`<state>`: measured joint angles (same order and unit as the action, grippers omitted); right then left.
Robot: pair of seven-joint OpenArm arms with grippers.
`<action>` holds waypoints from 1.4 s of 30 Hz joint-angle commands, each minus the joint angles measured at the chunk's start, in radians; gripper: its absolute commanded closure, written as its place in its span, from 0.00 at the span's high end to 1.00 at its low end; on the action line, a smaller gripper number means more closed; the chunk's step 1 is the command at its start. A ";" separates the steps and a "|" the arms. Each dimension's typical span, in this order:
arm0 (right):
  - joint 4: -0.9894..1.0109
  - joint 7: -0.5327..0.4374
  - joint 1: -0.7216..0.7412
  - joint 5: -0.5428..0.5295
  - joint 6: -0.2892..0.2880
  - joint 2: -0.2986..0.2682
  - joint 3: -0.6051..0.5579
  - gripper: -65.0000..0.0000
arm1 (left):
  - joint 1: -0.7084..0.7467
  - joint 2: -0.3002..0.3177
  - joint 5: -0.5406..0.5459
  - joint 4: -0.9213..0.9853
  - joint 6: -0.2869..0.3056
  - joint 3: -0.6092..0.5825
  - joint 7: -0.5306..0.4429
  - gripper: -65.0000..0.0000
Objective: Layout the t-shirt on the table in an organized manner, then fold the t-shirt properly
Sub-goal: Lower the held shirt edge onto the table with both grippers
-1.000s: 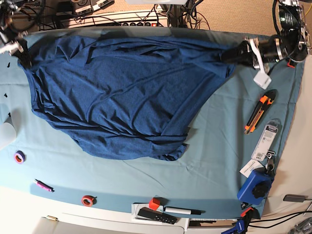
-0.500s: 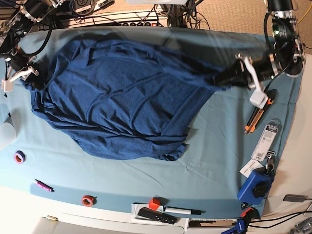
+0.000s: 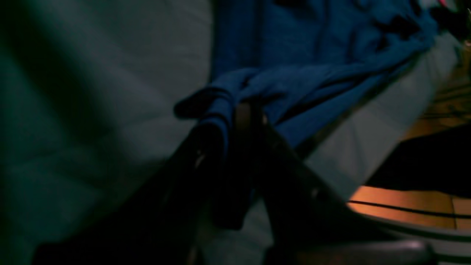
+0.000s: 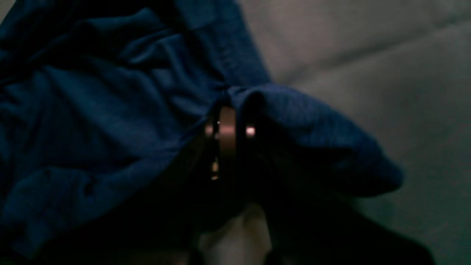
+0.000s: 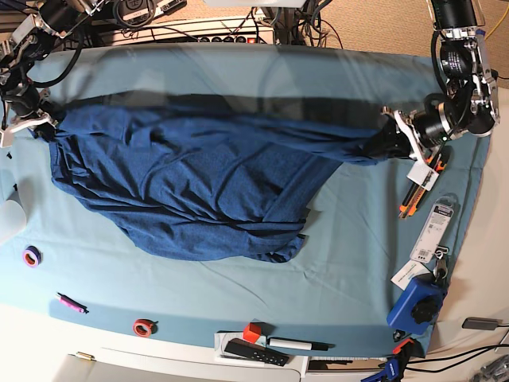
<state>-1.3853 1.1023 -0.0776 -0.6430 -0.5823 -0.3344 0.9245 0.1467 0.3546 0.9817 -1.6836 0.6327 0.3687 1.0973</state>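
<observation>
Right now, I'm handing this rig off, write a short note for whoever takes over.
Left gripper: shut on one end of the t-shirt.
Right gripper: shut on the opposite end.
The shirt is stretched between them across the table, its far edge raised, the near part bunched and wrinkled on the cloth.
Done: both ends gripped.
Left: lay it flat and smooth, then fold.

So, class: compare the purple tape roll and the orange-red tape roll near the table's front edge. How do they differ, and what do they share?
The purple tape roll lies close to the table's left end; the orange-red tape roll lies further toward the middle and nearer the front edge. The purple one is violet, the other orange-red. Both are small rings lying flat on the teal cloth, clear of the t-shirt.
</observation>
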 commanded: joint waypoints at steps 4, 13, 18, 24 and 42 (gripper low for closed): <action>-0.013 -0.030 0.008 0.008 0.007 -0.029 0.005 0.00 | -0.011 0.014 -0.026 -0.014 -0.015 0.006 -0.036 0.00; -0.013 -0.026 0.008 0.008 0.007 -0.028 0.005 0.00 | -0.011 0.014 -0.040 -0.014 -0.015 0.006 -0.020 0.00; -0.013 0.013 0.008 0.008 0.006 -0.028 0.005 0.04 | -0.008 0.014 -0.042 -0.014 -0.015 0.006 -0.004 0.12; -0.013 0.006 0.008 0.008 0.002 -0.029 0.005 0.28 | -0.008 0.014 -0.067 -0.014 -0.014 0.006 -0.005 0.49; -0.015 0.049 0.008 -0.090 -0.075 -0.111 0.005 0.50 | -0.055 0.045 -0.003 -0.014 -0.015 0.007 -0.024 0.49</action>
<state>-1.3853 1.1728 -0.0776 -0.7094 -0.6540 -0.4168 0.9245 0.1081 0.3828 0.9565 -1.6836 0.6182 0.3687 1.0977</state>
